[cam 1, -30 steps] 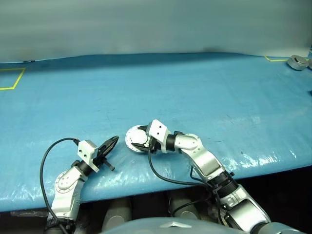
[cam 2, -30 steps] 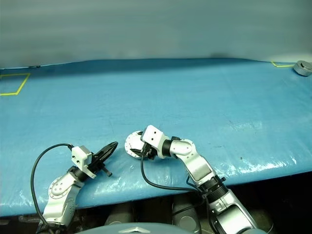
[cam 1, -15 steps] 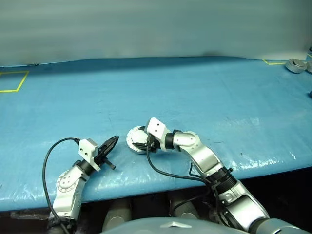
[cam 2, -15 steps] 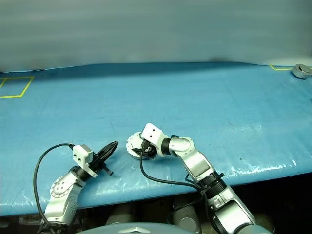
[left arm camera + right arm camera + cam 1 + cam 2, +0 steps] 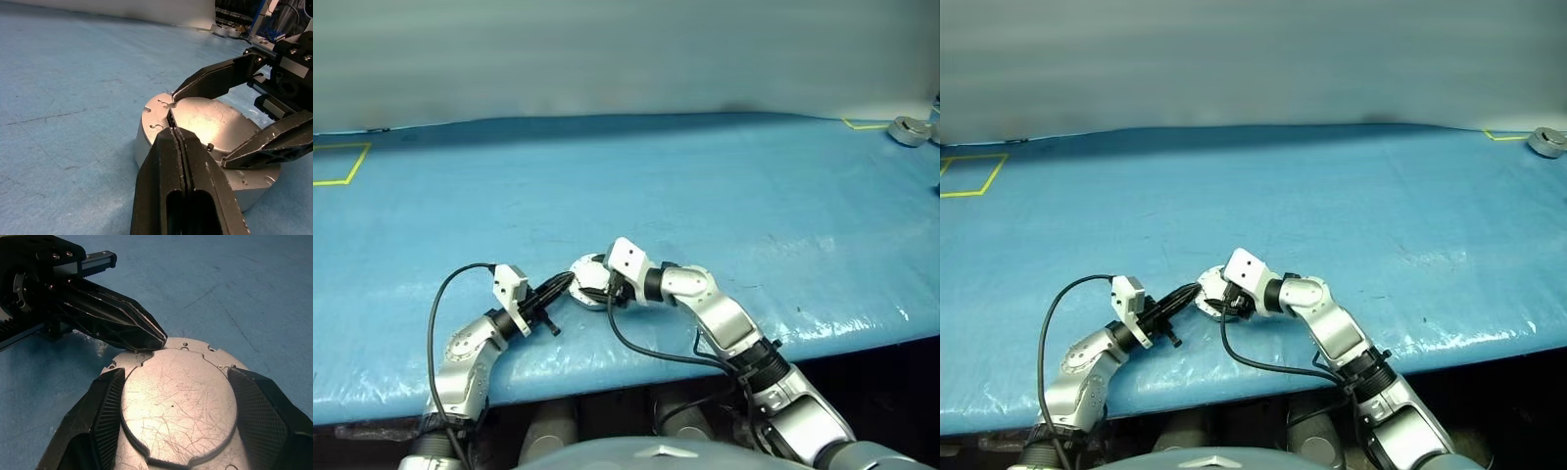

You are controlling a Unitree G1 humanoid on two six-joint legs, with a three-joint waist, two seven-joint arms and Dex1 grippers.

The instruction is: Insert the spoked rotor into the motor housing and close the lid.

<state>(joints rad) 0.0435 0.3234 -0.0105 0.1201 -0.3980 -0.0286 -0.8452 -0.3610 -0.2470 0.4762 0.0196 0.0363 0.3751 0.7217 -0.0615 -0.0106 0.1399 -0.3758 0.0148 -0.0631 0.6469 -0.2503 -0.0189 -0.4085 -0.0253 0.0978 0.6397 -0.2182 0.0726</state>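
The motor housing [image 5: 176, 404] is a round silver-grey metal body resting on the blue table, with a smooth, scratched flat face turned up. My right gripper [image 5: 175, 377] has a black finger [image 5: 105, 416] on each side of that raised face and is shut on the housing. My left gripper [image 5: 172, 131] is shut with nothing between its fingers, and its tip touches the housing's rim [image 5: 574, 280] from the left. The spoked rotor is out of view; the scratched face is the lid.
The blue covered table [image 5: 705, 186] stretches far ahead and to both sides. Its front edge runs just under my arms. A yellow tape square [image 5: 342, 162] marks the far left. A small grey round part [image 5: 908, 129] lies at the far right corner, too small to identify.
My left gripper has moved right across the table and rolled, and its shut tip now meets the housing's rim. The right gripper has kept still on the housing.
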